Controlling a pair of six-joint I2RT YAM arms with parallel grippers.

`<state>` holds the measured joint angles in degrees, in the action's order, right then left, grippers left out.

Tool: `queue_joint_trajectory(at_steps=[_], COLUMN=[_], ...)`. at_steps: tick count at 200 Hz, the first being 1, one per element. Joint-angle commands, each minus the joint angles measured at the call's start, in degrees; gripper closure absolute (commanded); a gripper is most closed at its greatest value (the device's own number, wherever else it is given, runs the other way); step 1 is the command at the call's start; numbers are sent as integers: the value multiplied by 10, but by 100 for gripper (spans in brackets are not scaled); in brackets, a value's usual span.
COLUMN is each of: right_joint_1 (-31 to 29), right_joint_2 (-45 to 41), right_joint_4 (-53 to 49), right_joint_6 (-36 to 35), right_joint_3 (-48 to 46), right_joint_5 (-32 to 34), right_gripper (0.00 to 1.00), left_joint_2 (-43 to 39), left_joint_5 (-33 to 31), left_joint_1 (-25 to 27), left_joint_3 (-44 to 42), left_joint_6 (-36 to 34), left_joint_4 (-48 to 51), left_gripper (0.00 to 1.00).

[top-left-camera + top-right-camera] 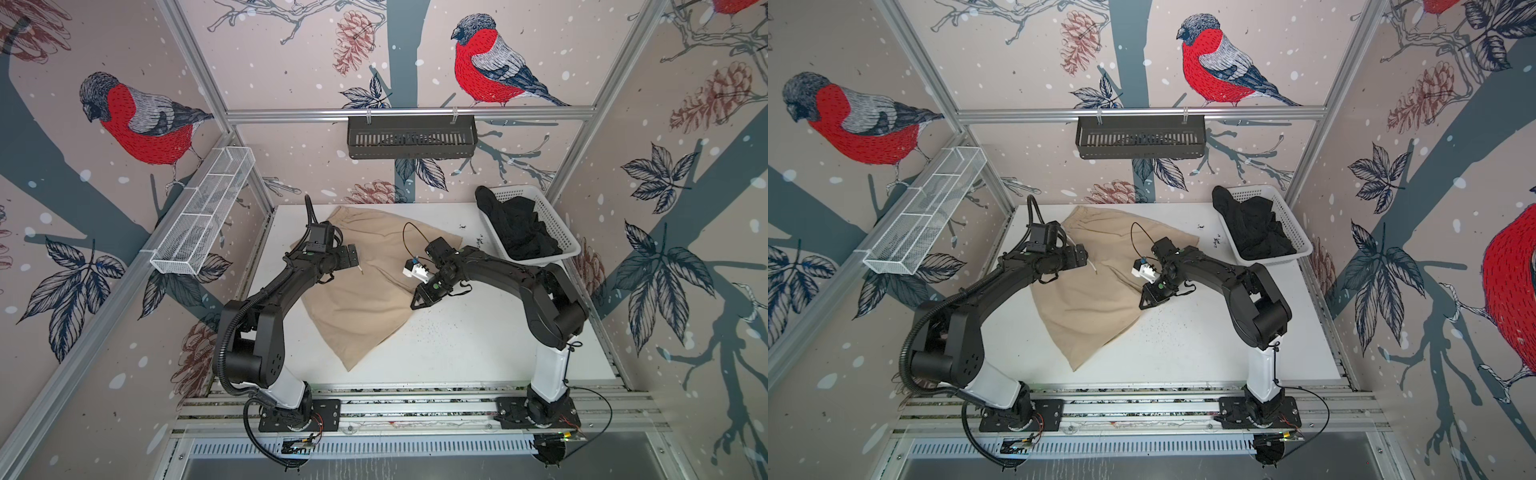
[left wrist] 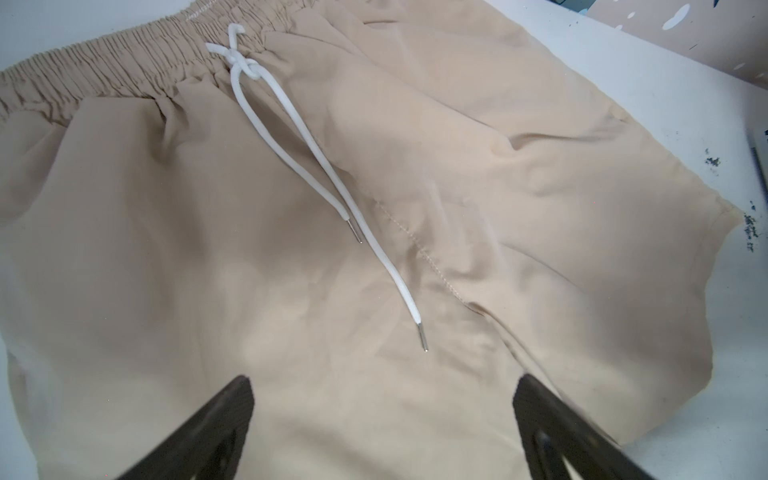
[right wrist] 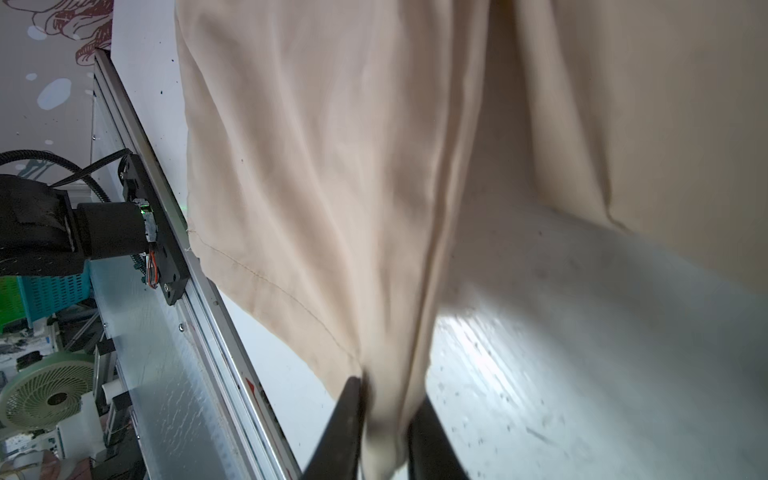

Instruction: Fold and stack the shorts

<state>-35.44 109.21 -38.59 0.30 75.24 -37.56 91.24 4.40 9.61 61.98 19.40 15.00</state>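
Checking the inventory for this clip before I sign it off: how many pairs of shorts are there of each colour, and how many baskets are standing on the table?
Beige shorts: 1, spread on the table
Black shorts: 1, heaped in the basket
White basket: 1, at the table's far right corner
Total: 3

I counted two pairs of shorts: one beige pair (image 1: pixel 357 316) and one black pair (image 1: pixel 519 232). There was one white basket (image 1: pixel 559 226), one black tray (image 1: pixel 411 139) and one wire rack (image 1: pixel 203 216). Two grippers showed, the left gripper (image 2: pixel 384 388) and the right gripper (image 3: pixel 388 395). The single drawstring (image 2: pixel 291 137) had two metal tips (image 2: pixel 423 338).
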Motion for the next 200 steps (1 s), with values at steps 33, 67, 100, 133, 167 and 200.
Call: queue_joint_trajectory(at_steps=[33,67,100,133,167,200], right_joint_1=[57,80,87,99,140,157], right_joint_2=[-68,-154,-214,-288,-369,-377], right_joint_4=[3,138,220,253,281,383], right_joint_6=[60,128,180,214,243,245], right_joint_3=[-67,-141,-229,-311,-385,-407], right_joint_5=[68,88,98,121,146,129], right_gripper=[58,42,40,38,35,35], left_joint_2=[68,142,191,206,232,257], left_joint_5=[75,91,151,209,208,182], left_joint_1=[21,63,97,159,200,193], left_joint_3=[57,114,140,152,152,181], left_joint_6=[-81,-154,-171,-195,-187,-160], left_joint_4=[-38,-37,-56,-56,-65,-53], left_gripper=[2,2,2,2,2,2])
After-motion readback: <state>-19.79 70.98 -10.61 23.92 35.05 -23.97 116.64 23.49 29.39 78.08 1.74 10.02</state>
